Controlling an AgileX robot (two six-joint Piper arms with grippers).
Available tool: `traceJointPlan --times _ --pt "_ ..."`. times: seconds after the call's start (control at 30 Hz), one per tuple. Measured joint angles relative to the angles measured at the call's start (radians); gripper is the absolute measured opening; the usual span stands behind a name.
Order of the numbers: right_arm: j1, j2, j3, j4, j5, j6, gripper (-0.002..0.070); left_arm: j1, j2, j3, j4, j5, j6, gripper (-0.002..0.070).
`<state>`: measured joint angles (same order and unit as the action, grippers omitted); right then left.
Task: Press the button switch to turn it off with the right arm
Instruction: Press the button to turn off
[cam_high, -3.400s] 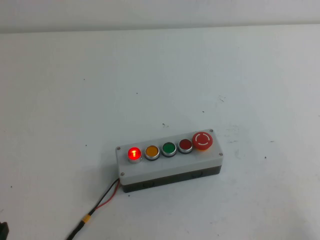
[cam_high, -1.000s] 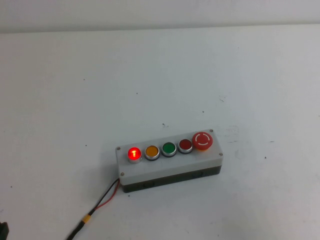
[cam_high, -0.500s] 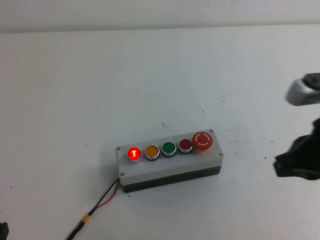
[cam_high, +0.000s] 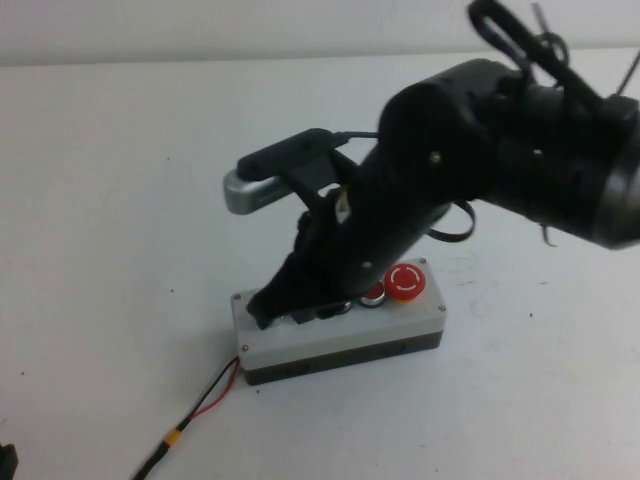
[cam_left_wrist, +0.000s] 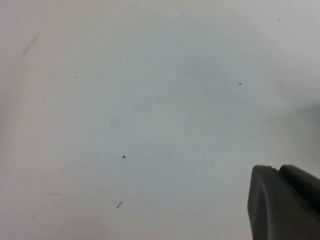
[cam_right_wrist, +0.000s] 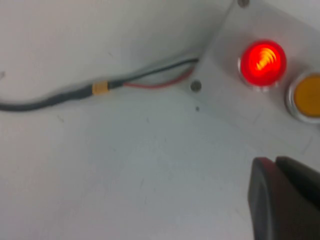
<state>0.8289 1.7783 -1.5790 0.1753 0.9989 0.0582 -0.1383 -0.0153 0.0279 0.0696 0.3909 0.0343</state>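
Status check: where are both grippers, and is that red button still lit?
Right gripper over the box's left end, above the button. Button glowing, not yet pressed. Left gripper parked over bare table. Nothing blocking.

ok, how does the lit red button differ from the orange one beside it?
The button switch glows bright red; the orange button is unlit. The switch shows whole in the right wrist view; the orange button is cut off. Both have silver rings, on the grey box. Right gripper is over the box's left end; left gripper over bare table.
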Motion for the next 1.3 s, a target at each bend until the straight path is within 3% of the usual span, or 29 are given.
traceJointPlan --times 0.4,1.3 --pt "0.019 0.239 -0.251 -0.071 0.027 -0.004 -0.0016 0.0 0.0 0.0 0.0 0.0 0.0 -0.0002" --pt "0.019 0.291 -0.278 -0.109 0.014 -0.005 -0.0016 0.0 0.0 0.0 0.0 0.0 0.0 -0.0002"
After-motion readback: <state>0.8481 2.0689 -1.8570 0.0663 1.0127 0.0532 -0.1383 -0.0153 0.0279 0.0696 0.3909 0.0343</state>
